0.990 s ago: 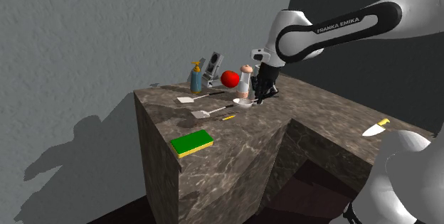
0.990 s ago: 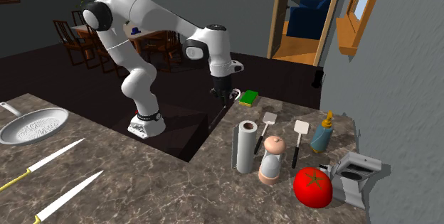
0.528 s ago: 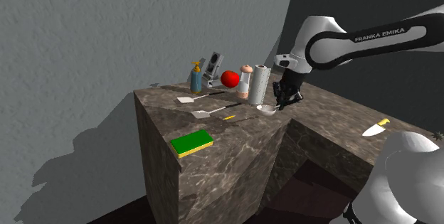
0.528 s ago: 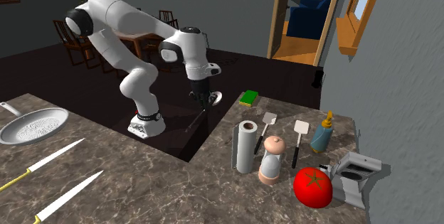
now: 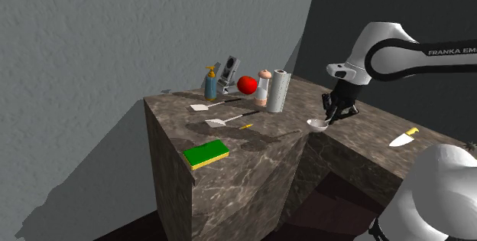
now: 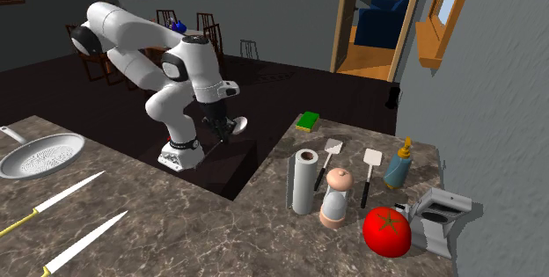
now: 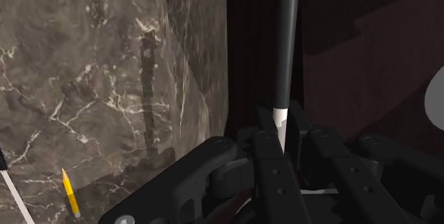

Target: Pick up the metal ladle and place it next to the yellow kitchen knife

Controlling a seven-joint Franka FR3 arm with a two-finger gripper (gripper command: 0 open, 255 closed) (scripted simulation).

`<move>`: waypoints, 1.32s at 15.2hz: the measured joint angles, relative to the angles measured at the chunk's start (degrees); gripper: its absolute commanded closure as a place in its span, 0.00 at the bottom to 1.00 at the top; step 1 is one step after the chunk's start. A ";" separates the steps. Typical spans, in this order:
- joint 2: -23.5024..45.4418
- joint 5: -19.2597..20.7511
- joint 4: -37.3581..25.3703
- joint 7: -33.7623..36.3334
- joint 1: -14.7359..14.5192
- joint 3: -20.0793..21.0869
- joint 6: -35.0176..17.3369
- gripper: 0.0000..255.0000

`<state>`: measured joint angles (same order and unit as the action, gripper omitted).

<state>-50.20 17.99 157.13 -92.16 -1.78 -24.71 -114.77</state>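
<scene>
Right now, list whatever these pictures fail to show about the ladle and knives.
Ladle: handle's far end runs off the wrist view's edge.
Nearer knife: handle cut by the second exterior view's bottom edge.
Farther knife: handle end cut by its left edge.
Pan: handle cut there too.
Counter by the knives: partly behind the arm in the shoulder view.

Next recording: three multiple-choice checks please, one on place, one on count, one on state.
1. The green-and-yellow sponge lies: A at the dark marbled counter's end, apart from the rest; B on the floor; C on a chair.
2. Flat white spatulas on that counter: A one; B two; C four.
3. The black-handled ladle with a pale bowl is: A lying flat; B clasped in the black end effector, airborne; C dropped.
A: it sits alone near the corner. B: two lie together. B: the wrist view shows its handle clamped.
</scene>
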 measured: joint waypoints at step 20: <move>-23.87 18.88 -0.02 -29.59 24.52 -18.79 21.24 1.00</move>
<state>-74.07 36.87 157.11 -121.76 22.74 -43.50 -93.54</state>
